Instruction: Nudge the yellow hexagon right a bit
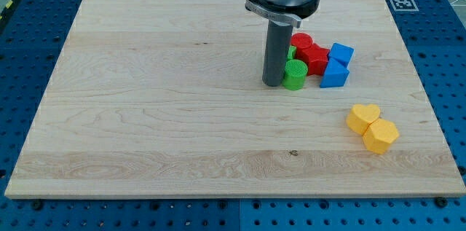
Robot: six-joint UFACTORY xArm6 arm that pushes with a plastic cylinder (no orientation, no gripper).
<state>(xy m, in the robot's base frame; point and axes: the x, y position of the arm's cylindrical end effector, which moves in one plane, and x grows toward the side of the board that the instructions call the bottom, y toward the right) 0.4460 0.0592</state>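
The yellow hexagon (381, 135) lies at the lower right of the wooden board, touching a yellow heart block (362, 117) on its upper left. My tip (273, 84) rests on the board near the middle top, just left of a green round block (295, 75). The tip is far to the upper left of the yellow hexagon.
Right of the tip is a cluster: a red round block (301, 41), a red star-like block (314, 57), a blue cube (341, 52) and a blue triangular block (334, 75). Another green block (291, 53) peeks out behind the rod. The board's right edge (426, 100) is near the yellow blocks.
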